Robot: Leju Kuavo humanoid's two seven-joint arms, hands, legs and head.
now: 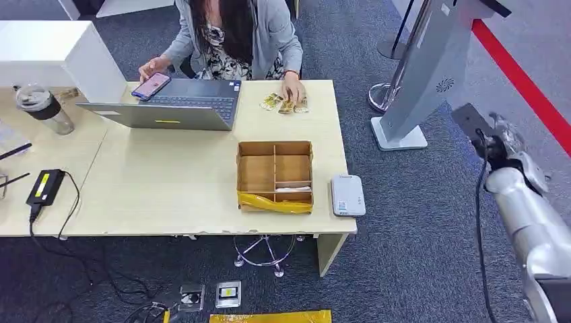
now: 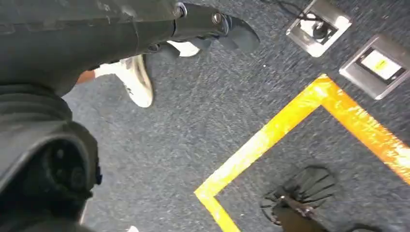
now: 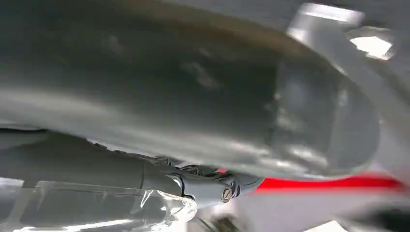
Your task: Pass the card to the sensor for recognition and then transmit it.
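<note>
Head view: right hand [image 1: 504, 136] raised beside grey kiosk [image 1: 431, 74], off the surface [image 1: 168, 188]; gold cards [image 1: 286, 104] lying at its far edge under a person's hand [image 1: 292, 89].

Left wrist view: left hand [image 2: 96, 38] above carpet [image 2: 193, 135], fingers [image 2: 208, 21] apart, holding nothing.

Right wrist view: fingers [image 3: 208, 186] blurred; grip cannot be told.

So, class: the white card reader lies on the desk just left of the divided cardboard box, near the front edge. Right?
Not quite. The head view shows the white card reader just right of the divided cardboard box, not left. It does lie on the desk near the front edge.
</note>
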